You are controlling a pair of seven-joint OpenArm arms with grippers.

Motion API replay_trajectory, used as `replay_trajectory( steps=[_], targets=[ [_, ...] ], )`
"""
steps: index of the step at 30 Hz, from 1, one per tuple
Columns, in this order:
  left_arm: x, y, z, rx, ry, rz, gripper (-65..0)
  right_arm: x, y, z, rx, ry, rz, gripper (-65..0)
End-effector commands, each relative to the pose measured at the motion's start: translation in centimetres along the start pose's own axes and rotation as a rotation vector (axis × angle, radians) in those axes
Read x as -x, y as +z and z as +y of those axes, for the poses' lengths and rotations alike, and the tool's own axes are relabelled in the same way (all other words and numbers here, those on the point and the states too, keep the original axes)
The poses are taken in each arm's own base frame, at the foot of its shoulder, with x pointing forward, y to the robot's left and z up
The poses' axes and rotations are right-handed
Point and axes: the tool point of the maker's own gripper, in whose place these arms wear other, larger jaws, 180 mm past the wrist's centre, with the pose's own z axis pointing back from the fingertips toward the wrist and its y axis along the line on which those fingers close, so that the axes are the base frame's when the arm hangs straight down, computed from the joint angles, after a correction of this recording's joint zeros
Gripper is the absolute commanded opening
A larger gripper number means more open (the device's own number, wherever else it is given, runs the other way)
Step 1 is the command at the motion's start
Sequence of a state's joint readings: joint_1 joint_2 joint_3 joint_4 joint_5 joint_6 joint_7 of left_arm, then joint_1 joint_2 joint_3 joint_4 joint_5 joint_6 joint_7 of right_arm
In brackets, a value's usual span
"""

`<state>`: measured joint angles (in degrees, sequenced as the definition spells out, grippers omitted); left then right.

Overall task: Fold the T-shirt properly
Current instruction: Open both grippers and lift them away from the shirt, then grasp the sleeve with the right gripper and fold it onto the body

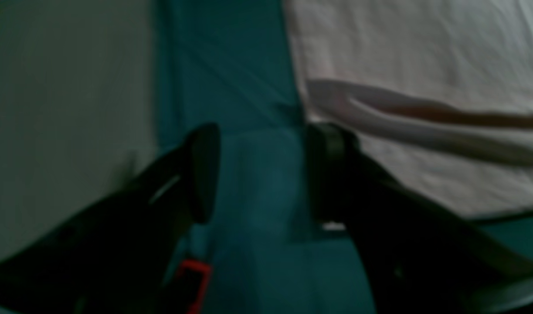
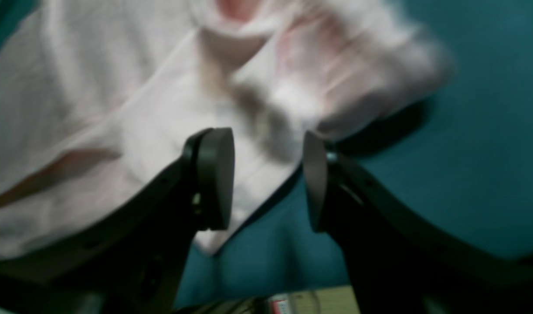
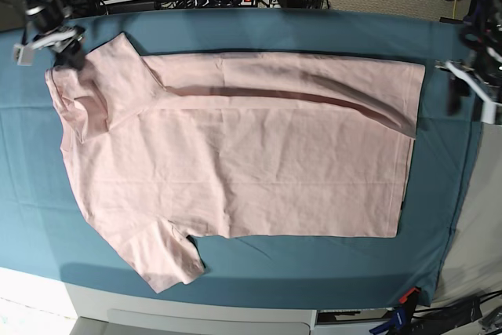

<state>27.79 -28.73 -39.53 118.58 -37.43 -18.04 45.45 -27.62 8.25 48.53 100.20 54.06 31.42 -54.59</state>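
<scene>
My left gripper (image 1: 262,174) and right gripper (image 2: 266,179): both part open, holding nothing.

Left jaws sit over the teal table cloth (image 1: 231,65), just off the T-shirt (image 1: 423,52) hem edge, which lies to one side of them. Right gripper hangs over a blurred sleeve. Farther out, in the base view, the T-shirt (image 3: 251,147) lies flat, plain side up, far long edge folded inward, between both grippers.
</scene>
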Motion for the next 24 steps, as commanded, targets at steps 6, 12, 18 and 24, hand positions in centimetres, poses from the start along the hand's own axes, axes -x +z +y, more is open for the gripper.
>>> replay_trajectory(
  steps=[6,12,18,24],
  targets=[
    [-1.1,1.9,2.7,-0.069,0.001,-0.036,-32.4,-0.3,0.2,0.6,-0.013,-0.014,-0.039,-38.5],
    [-1.1,2.0,2.5,-0.052,-0.013,-0.033,-32.4,1.2,0.1,-1.2,0.088,-0.097,-0.019,-38.5],
    [-1.2,1.9,2.4,-0.043,-0.008,-0.037,-32.4,3.4,-0.8,-2.2,0.073,-0.212,0.008,-38.5],
    [-1.2,1.9,2.4,-0.043,-0.008,-0.037,-32.4,5.1,-1.8,-1.8,-0.013,-0.313,0.025,-38.6]
  ],
)
